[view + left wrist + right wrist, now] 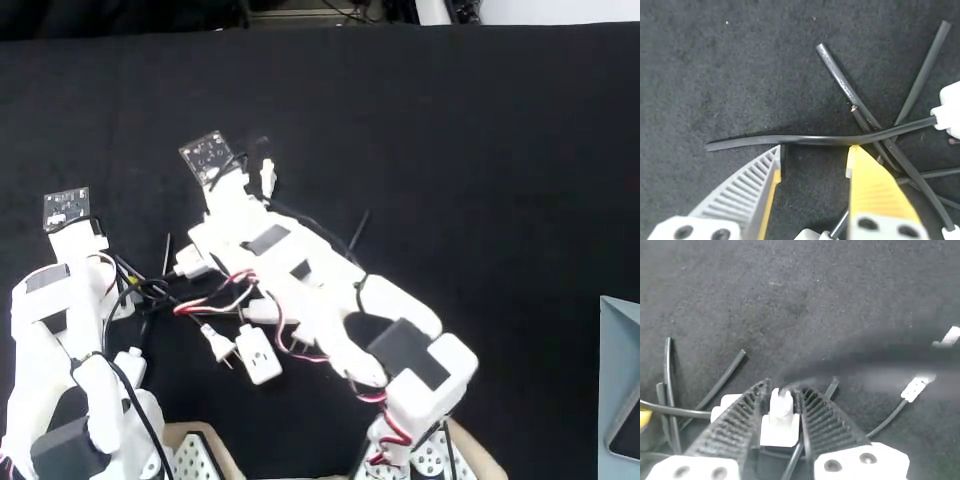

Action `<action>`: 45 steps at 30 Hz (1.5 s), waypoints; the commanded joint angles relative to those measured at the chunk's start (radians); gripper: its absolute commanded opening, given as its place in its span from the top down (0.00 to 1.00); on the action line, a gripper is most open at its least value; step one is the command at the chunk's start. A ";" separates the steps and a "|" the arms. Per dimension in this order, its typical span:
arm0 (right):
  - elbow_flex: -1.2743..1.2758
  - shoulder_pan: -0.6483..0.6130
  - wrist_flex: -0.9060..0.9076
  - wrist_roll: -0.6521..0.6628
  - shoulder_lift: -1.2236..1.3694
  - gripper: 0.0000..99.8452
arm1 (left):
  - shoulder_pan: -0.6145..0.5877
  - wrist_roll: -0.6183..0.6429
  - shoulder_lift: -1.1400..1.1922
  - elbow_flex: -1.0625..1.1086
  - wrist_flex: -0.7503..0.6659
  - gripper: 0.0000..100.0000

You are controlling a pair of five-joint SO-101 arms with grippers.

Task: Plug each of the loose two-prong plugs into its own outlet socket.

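On fuzzy black felt (pixel 790 300), the ribbed grey right pincer (pixel 782 387) clamps a blocky white plug (pixel 780 426) between its tips; the yellow-padded left pincer (pixel 815 147) gapes wide, a glossy black cable (pixel 745 140) crossing its tips.

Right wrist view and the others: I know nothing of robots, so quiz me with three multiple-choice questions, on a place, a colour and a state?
1. Where is the white plug nearest the right wrist camera? A on a shelf; B in the right gripper; C in a hand.
2. The table cover is: A black; B green; C red.
3. The left gripper is: A shut on a plug; B shut on a cable; C open.
B: fingers flank it. A: black cloth throughout. C: fingers stand apart.
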 commanded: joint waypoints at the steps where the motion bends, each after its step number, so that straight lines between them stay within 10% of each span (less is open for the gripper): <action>1: -0.022 -0.025 0.046 0.011 0.016 0.99 | -0.008 0.005 -0.002 -0.005 -0.015 0.78; 33: -0.004 -0.029 0.048 0.048 0.016 0.99 | 0.030 -0.245 -0.063 -0.302 0.192 0.78; 45: -0.004 -0.029 0.048 0.006 0.016 0.99 | 0.099 -0.161 0.110 -0.315 -0.117 0.78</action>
